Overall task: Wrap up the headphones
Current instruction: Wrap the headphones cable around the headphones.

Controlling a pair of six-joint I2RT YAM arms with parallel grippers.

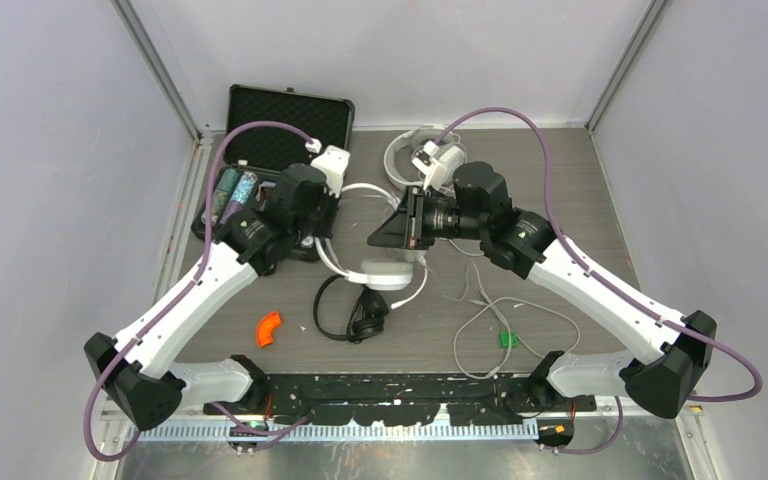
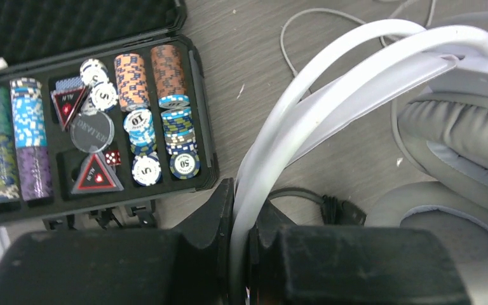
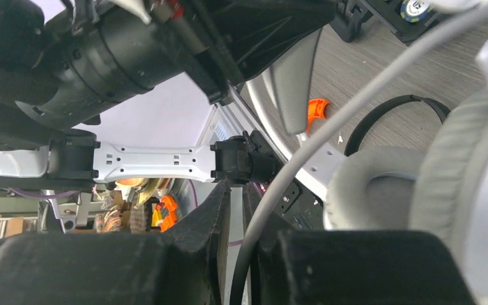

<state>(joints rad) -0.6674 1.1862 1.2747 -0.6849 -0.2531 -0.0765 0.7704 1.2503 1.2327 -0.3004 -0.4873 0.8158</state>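
Observation:
My left gripper is shut on the white headband of a white padded headset, whose grey ear cushions lie to its right. My right gripper faces the left one and is slightly open around that headset's pale cord, which runs between its fingers. The cord's loose length trails over the table to the right. The slim black headset lies near the front middle. A second white headset lies at the back, partly hidden by the right arm.
An open black case of poker chips stands at the back left, close to the left gripper. An orange clip lies front left. A green plug lies on the cord at front right.

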